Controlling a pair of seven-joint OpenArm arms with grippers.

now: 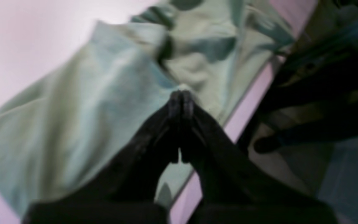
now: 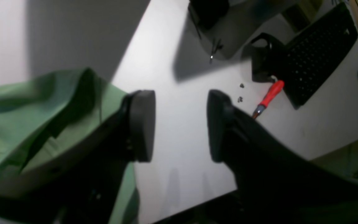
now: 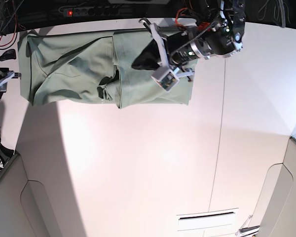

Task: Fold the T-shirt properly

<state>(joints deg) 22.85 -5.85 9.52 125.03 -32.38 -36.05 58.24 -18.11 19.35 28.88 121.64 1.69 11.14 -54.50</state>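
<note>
Left wrist view: my left end effector (image 1: 182,101) has its jaws pressed together above the T-shirt (image 1: 82,102). The picture is blurred, so I cannot tell whether a pinch of cloth sits between the tips. The desk (image 1: 17,46) edge runs diagonally just to the right of the shirt.

Right wrist view: my right end effector (image 2: 180,124) stands with its pads apart over bare desk, holding nothing. The T-shirt (image 2: 20,124) lies to its left, behind one finger. A red-handled screwdriver (image 2: 269,96) and a black keyboard (image 2: 318,53) lie beyond.

Base view: the T-shirt (image 3: 69,69) is spread along the far edge of the desk (image 3: 148,163), one side already lapped over. The left end effector (image 3: 166,77) hangs above the right portion. My judgement: carry each fold in a level sweep, lay edge on edge, release only once the cloth lies flat.
</note>
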